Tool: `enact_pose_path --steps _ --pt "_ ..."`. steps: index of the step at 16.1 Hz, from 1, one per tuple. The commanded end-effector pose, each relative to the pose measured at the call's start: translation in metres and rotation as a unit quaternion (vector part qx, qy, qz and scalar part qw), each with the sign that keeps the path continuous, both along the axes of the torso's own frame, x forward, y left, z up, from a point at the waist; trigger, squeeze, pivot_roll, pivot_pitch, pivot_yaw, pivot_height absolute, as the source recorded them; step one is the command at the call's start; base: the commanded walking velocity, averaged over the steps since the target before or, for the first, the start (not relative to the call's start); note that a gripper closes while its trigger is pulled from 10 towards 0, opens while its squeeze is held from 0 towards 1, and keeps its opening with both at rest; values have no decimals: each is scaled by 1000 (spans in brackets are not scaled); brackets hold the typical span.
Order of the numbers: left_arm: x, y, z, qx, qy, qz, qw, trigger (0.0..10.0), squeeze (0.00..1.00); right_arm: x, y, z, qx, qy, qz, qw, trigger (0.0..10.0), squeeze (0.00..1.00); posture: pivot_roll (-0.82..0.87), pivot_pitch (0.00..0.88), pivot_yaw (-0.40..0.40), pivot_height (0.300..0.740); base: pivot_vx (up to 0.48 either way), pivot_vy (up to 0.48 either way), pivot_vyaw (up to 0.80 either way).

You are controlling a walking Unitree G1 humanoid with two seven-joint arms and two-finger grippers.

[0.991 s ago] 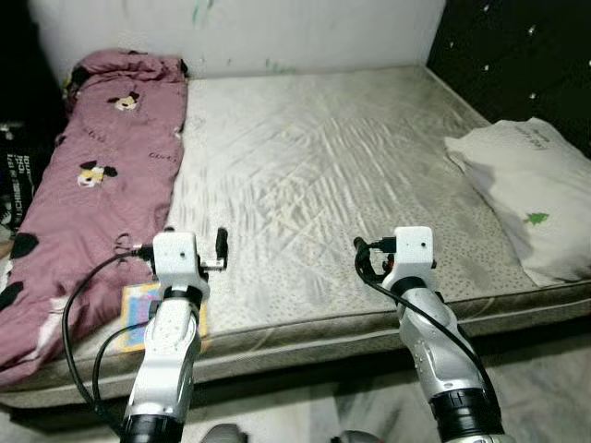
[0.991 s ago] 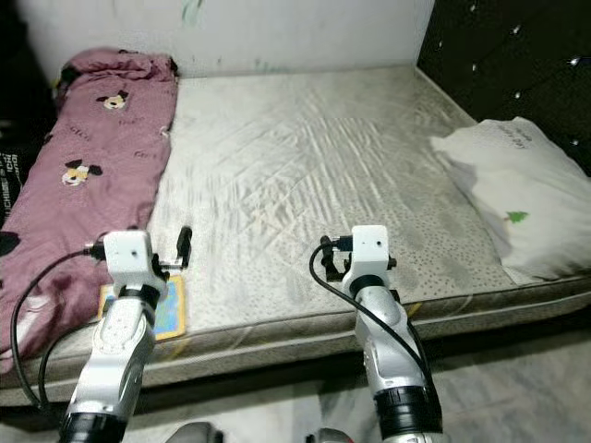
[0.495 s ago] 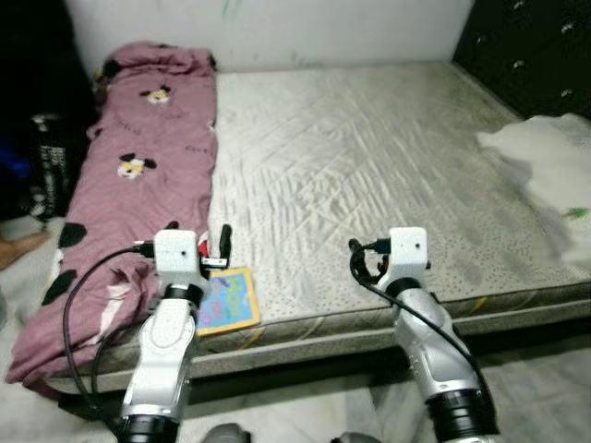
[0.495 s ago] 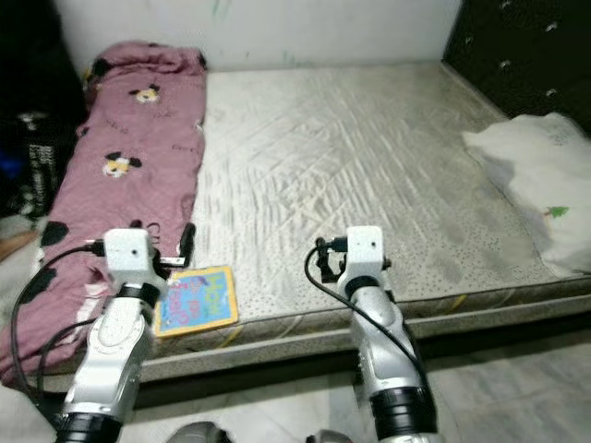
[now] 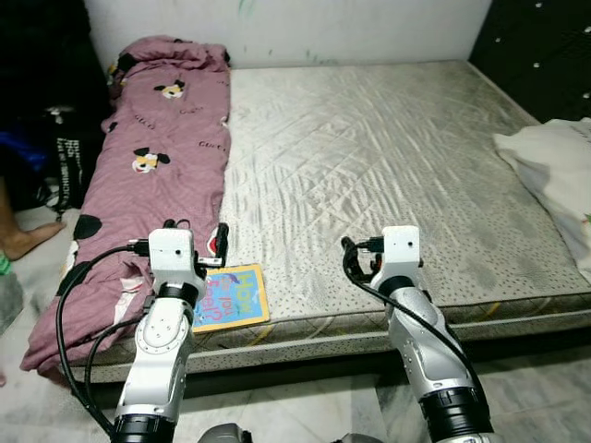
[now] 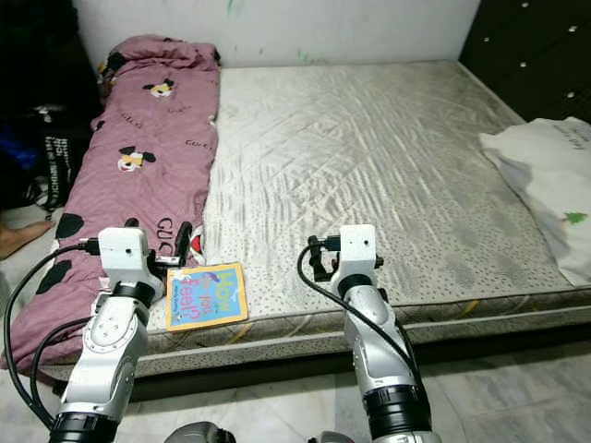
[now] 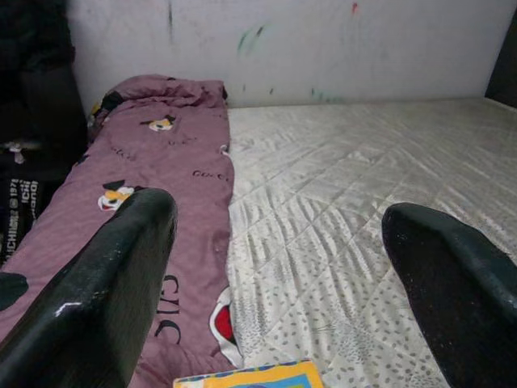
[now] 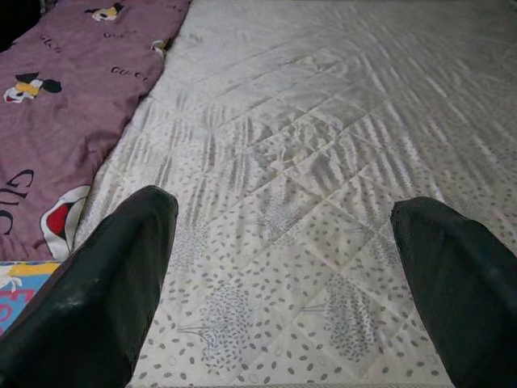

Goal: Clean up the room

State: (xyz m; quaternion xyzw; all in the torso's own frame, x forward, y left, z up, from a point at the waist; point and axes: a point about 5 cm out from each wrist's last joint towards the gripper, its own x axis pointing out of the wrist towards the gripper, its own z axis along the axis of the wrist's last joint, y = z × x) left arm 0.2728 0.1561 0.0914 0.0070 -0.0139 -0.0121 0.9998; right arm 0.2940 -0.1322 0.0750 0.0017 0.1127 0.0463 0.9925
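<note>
Lying flat: the book is resting on the mattress, near the front edge on the robot's left, with its colourful cover facing up.
Book's long axis: it is running roughly left to right, along the front edge, only slightly skewed.
Book's neighbours: its far left corner is sitting just beside the hem of the pink blanket, which is stretching along the left side of the bed; whether the two are touching I cannot tell.
Nearer arm: the left gripper is hovering just beyond the book's far left corner, fingers spread wide and empty, as the left wrist view is showing, with the book's yellow edge peeking in below and between the fingers.
Direction of the reach: the book is lying close beneath and slightly to the right of the left gripper, so I judge a short drop and a small inward shift is what the pick is calling for.
Farther arm: the right gripper is also gaping open over bare mattress, well apart from the book, whose corner is showing at its left.
Outlying items: a white pillow is lying at the far right; a person's foot is standing on the floor at the left.
</note>
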Motion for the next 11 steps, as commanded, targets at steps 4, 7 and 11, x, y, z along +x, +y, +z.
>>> enact_pose_path --steps 4,7,11 --pt "0 1 2 -1 -2 -5 1000 10000 0 2 -2 3 -1 -5 -2 1000 10000 0 18 0 -3 740 262 0 0" --pt "0 1 2 -2 -1 -7 1000 10000 0 2 -3 3 -2 -5 -3 1000 10000 0 17 0 -2 740 266 0 0" --pt "0 1 2 0 0 -8 1000 10000 0 2 -3 2 -4 -3 -4 1000 10000 0 16 0 0 740 264 0 0"
